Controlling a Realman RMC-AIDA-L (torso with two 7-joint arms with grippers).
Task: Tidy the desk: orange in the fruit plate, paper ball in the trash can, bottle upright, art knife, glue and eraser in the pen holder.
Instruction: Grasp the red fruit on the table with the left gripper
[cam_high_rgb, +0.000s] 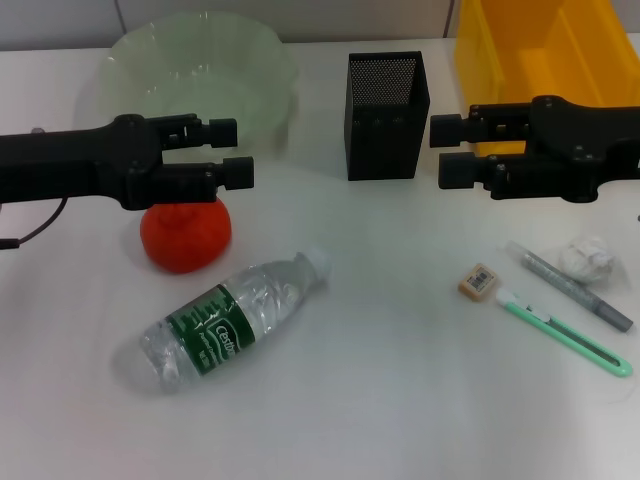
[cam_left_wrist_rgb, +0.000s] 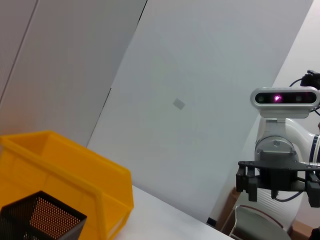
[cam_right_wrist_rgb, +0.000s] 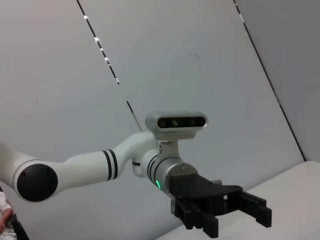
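Note:
In the head view an orange (cam_high_rgb: 185, 236) sits on the white desk just below my left gripper (cam_high_rgb: 229, 152), which is open and empty above it. A clear water bottle (cam_high_rgb: 230, 320) with a green label lies on its side in front. A green glass fruit plate (cam_high_rgb: 130, 48) stands at the back left and a black mesh pen holder (cam_high_rgb: 387, 115) at the back centre. My right gripper (cam_high_rgb: 449, 150) is open and empty beside the holder. An eraser (cam_high_rgb: 479, 281), a green art knife (cam_high_rgb: 565, 335), a grey glue stick (cam_high_rgb: 570, 287) and a paper ball (cam_high_rgb: 587, 259) lie at the right.
A yellow bin (cam_high_rgb: 545, 50) stands at the back right; it also shows in the left wrist view (cam_left_wrist_rgb: 65, 175) with the pen holder (cam_left_wrist_rgb: 40, 217) before it. The right wrist view shows the left arm's gripper (cam_right_wrist_rgb: 236, 219) against a grey wall.

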